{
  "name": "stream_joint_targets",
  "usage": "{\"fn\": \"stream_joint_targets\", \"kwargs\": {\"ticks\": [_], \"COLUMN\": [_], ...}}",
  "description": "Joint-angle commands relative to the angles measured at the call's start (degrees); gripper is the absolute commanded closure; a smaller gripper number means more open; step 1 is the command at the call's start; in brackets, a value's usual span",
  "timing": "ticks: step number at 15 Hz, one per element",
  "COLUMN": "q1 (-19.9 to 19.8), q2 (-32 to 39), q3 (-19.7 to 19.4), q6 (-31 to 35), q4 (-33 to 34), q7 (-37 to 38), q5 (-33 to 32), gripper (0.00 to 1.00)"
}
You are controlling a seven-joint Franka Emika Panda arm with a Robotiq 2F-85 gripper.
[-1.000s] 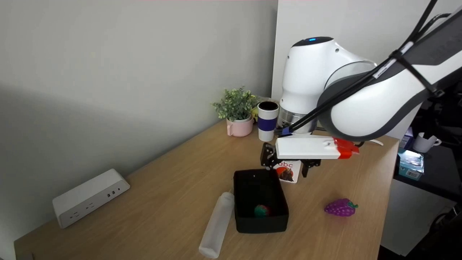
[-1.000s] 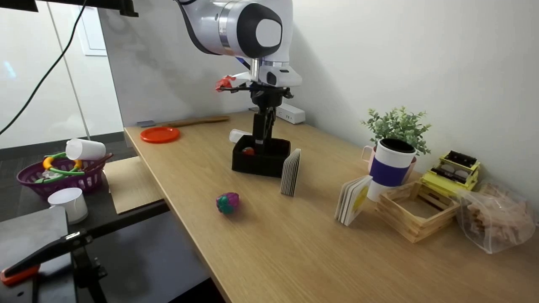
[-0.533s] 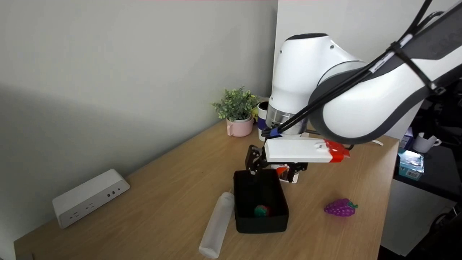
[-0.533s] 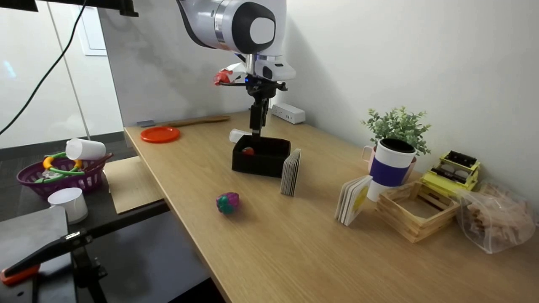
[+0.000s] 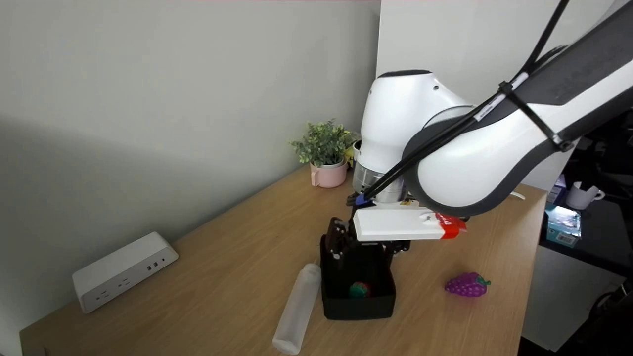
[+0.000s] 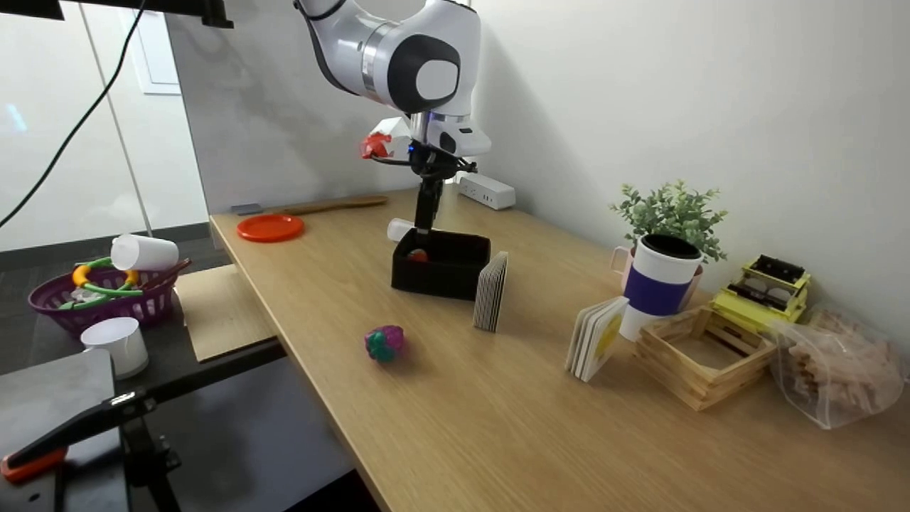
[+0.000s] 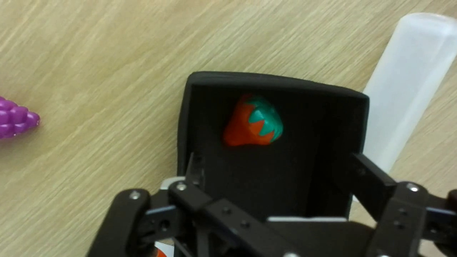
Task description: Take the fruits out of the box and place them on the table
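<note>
A red toy strawberry with a green top, one of the fruits [image 7: 250,125], lies inside the black box [image 7: 275,77], near its wall farthest from my fingers in the wrist view. It also shows in both exterior views. The purple grape bunch [image 5: 466,285] lies on the table [image 5: 425,326] beside the box, and its tip enters the wrist view at the left edge. My gripper [image 7: 275,162] is open over the box, its fingers spread about as wide as the box, nothing between them. In an exterior view my gripper [image 6: 423,230] hangs at the box's back rim. Its exact fingertip height is unclear.
A translucent bottle [image 5: 297,309] lies close along one side of the box. Upright board books [image 6: 490,291] stand by its other end. Farther off are a cup [image 6: 661,277], a potted plant [image 5: 326,153], a wooden crate [image 6: 704,355] and a white socket device [image 5: 123,271].
The arm has shifted from beyond the box's end to over the box, closer to the strawberry, and has come lower in the last half second. Gripper stays open; fruits and box have not moved.
</note>
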Motion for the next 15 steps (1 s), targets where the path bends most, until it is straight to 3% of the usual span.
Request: {"fn": "stream_joint_targets", "kwargs": {"ticks": [1,15], "q1": [0.4,-0.8], "q2": [-0.1,6.4], "q3": [-0.5,0.6], "q6": [-0.2,-3.2], "q4": [0.1,4.9], "q7": [-0.3,-1.6], "q5": [0.5,2.7], "gripper": [0.0,0.0]}}
